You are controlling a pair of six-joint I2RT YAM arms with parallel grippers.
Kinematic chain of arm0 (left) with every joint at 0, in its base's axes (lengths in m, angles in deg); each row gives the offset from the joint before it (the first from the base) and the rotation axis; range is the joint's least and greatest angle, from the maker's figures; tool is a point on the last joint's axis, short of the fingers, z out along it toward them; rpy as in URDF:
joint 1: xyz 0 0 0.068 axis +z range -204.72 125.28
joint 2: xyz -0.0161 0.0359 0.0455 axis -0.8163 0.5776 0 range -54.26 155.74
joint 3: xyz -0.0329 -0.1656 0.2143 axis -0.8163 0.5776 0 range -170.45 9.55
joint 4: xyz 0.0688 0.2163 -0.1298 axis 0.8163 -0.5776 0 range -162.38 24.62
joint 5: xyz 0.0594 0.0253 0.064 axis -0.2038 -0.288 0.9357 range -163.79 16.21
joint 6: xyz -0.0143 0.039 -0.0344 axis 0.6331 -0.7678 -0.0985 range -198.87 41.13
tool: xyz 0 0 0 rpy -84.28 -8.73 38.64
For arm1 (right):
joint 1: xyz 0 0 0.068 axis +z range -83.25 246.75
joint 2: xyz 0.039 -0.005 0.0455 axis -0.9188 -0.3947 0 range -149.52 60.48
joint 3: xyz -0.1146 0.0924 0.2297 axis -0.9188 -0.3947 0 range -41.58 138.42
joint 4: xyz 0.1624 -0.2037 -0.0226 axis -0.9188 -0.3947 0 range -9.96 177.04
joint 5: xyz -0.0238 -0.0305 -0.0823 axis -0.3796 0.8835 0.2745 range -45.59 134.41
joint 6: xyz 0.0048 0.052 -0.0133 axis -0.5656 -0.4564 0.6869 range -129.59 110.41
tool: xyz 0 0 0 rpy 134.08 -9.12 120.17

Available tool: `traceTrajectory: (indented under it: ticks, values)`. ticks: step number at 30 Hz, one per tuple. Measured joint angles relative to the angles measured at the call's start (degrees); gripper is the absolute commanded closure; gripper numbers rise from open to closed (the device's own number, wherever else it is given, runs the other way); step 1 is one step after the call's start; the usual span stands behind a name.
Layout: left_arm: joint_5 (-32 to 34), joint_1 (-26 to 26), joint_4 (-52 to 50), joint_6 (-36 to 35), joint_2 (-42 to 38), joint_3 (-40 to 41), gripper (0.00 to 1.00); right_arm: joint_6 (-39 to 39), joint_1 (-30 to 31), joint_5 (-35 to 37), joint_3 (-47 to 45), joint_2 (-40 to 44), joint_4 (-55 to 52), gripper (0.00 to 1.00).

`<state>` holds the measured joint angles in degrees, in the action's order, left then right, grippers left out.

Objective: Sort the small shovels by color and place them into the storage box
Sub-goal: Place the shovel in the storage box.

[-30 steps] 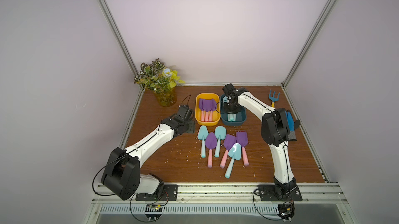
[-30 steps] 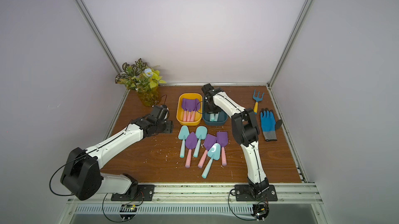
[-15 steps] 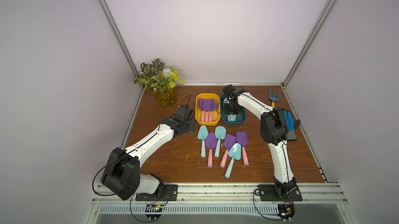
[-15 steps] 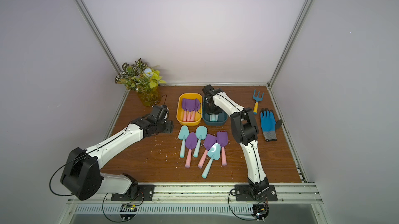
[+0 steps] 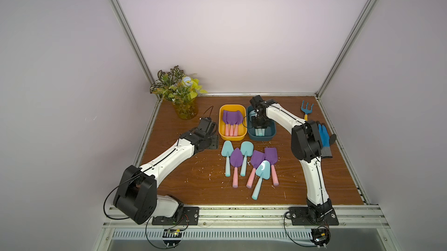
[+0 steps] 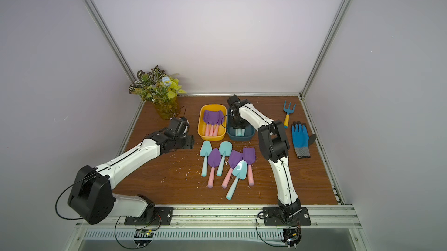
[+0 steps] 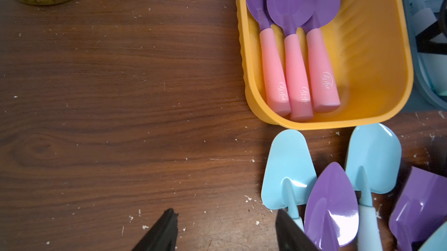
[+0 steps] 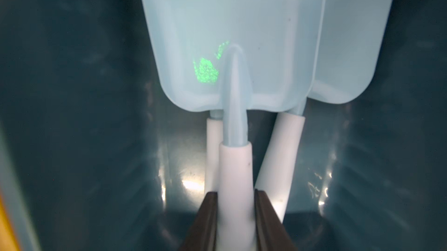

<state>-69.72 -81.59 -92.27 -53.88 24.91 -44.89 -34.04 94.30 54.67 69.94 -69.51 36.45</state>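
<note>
Three purple small shovels with pink handles lie in the yellow storage box. My right gripper reaches down into the teal storage box. It is shut on the pale handle of a light-blue shovel, which rests on two other light-blue ones. Several loose shovels, purple and light blue, lie on the table in front of the boxes. My left gripper hangs open over bare wood just left of them, holding nothing.
A blue rake with a yellow handle and a blue glove lie at the right edge. A potted plant stands at the back left corner. White crumbs dot the wooden table.
The right arm's elbow has shifted very slightly to the left. The grip on the light-blue shovel and the left arm look the same.
</note>
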Motion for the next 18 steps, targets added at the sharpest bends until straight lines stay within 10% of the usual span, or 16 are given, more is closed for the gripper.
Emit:
traceTrajectory:
  ticks: [18]
  values:
    - [-0.02, 0.02, 0.04, 0.02, 0.0, 0.0, 0.33, 0.02, -0.04, 0.2, 0.22, 0.0, 0.2, 0.59]
